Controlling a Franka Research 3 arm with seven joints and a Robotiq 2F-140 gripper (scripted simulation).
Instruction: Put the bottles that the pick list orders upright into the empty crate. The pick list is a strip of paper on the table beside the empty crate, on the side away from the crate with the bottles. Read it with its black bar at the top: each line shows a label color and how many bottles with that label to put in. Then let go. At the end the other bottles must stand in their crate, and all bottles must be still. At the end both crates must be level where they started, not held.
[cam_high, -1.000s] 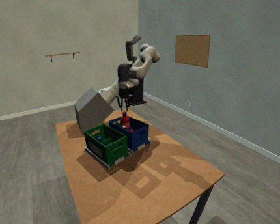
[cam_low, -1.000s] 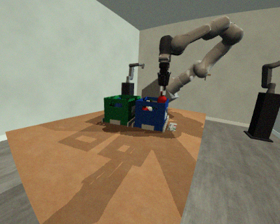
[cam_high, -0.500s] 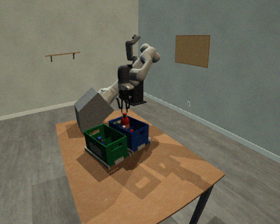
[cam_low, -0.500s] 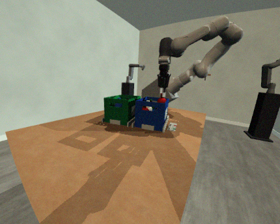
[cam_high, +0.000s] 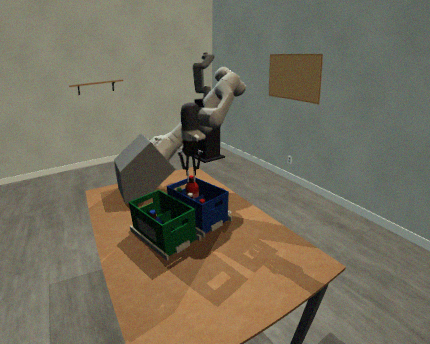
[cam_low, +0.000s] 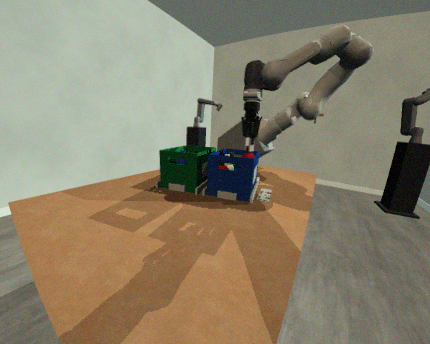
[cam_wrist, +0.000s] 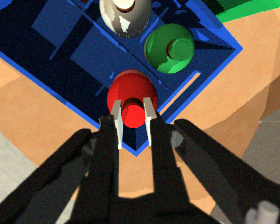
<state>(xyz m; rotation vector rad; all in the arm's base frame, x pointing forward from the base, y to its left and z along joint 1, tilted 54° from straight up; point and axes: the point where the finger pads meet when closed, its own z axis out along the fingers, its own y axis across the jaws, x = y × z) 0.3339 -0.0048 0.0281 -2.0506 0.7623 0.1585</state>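
My gripper (cam_high: 191, 174) (cam_low: 249, 144) (cam_wrist: 133, 109) is shut on the neck of a red bottle (cam_high: 192, 189) (cam_low: 248, 156) (cam_wrist: 132, 89). The bottle is upright in a corner of the blue crate (cam_high: 213, 217) (cam_low: 232, 186) (cam_wrist: 92, 57), its top above the rim; its base is hidden. A white bottle (cam_wrist: 125, 20) and a green bottle (cam_wrist: 162, 50) stand in the crate. Another red cap (cam_high: 202, 200) shows there. The green crate (cam_high: 177, 241) (cam_low: 179, 181) holds bottles with blue caps (cam_high: 153, 213). The pick list (cam_low: 264, 195) lies beside the blue crate, too small to read.
The two crates stand side by side, close together, on the wooden table (cam_high: 280, 270) (cam_low: 260, 260). The grey block (cam_high: 145, 167) at the arm's base is behind them. The green crate's edge shows at the wrist view's upper right.
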